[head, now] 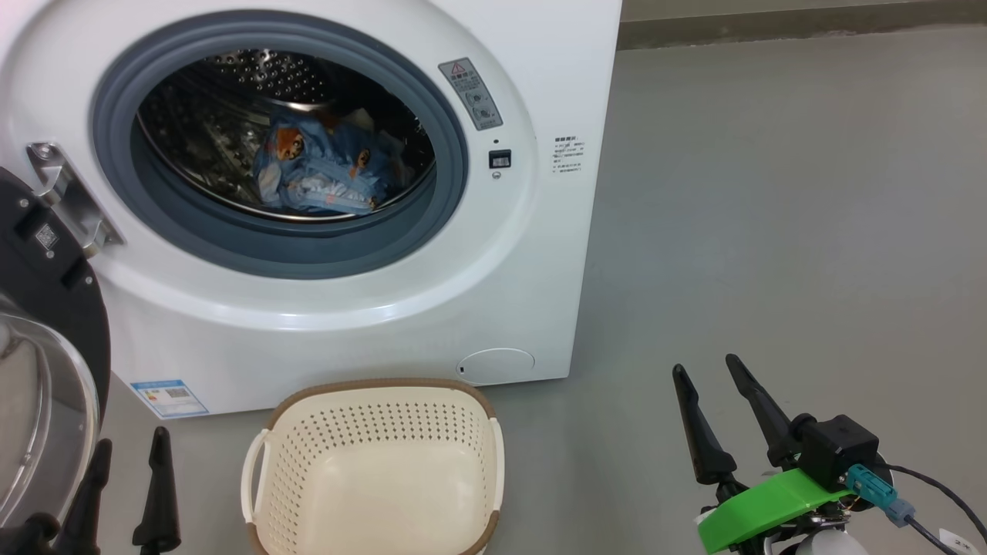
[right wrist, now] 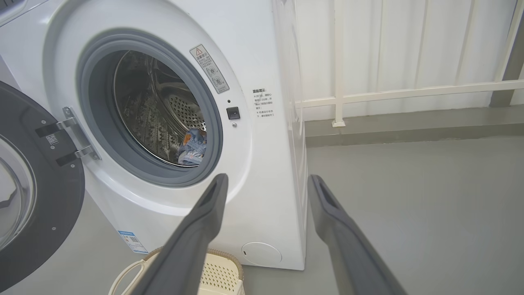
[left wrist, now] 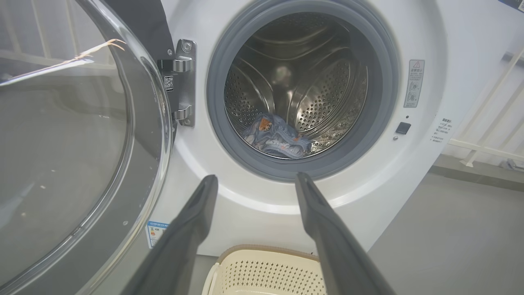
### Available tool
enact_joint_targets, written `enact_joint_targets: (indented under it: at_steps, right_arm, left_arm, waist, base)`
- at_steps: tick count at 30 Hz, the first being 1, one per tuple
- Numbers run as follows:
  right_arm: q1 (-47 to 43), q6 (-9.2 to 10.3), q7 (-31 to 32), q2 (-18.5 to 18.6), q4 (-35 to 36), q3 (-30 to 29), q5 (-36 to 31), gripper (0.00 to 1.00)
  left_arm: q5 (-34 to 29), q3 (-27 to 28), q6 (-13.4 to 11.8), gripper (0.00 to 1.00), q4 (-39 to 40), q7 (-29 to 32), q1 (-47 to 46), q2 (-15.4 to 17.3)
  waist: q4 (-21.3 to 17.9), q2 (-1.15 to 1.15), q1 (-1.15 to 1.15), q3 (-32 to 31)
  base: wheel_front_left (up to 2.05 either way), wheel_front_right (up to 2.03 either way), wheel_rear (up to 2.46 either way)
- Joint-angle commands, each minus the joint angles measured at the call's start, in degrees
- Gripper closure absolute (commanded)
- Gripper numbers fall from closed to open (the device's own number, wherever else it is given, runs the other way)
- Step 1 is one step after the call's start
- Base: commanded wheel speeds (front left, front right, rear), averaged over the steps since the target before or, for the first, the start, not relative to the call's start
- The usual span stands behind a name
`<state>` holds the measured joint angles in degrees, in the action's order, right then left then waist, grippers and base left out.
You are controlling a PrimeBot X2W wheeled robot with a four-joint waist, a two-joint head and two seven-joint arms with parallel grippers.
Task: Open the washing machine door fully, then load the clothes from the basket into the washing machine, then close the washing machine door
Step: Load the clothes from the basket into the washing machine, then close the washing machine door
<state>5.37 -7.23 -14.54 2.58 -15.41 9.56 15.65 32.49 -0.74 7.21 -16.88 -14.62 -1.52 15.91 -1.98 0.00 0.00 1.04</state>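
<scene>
Both my claws stand apart and empty: left claw (head: 131,439) lower left of the head view, right claw (head: 705,364) lower right. The clothes (head: 324,173) lie inside the drum (head: 224,154), upper left of the frame. The basket (head: 378,383), bottom centre, looks bare inside. The door (head: 81,308) hangs wide open at the left edge of the washing machine (head: 347,324).

Judgement: closing is the step left. The door is rigid and swings on its hinge (head: 65,196). Its glossy black ring (right wrist: 57,213) is likely slippery. Push the ring far from the hinge, not on the glass (head: 38,416).
</scene>
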Motion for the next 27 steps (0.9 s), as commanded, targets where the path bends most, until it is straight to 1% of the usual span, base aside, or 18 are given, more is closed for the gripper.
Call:
enact_joint_targets:
  at_steps: [1,27]
  right_arm:
    - [1.1,-0.25,-0.5,0.3,1.2,1.2,-0.6,0.0]
    - [1.3,-0.25,-0.5,0.3,1.2,1.6,-0.1,0.0]
  left_arm:
    - [-0.7,1.8,0.3,0.0,1.8,-0.4,-1.3,1.9]
    - [-0.2,1.4,0.3,0.0,2.2,-0.4,-1.4,2.3]
  waist:
    - [-0.1,0.0,0.0,0.1]
    - [-0.4,0.0,0.0,0.4]
  base:
    - [0.0,0.0,0.0]
    - [0.0,0.0,0.0]
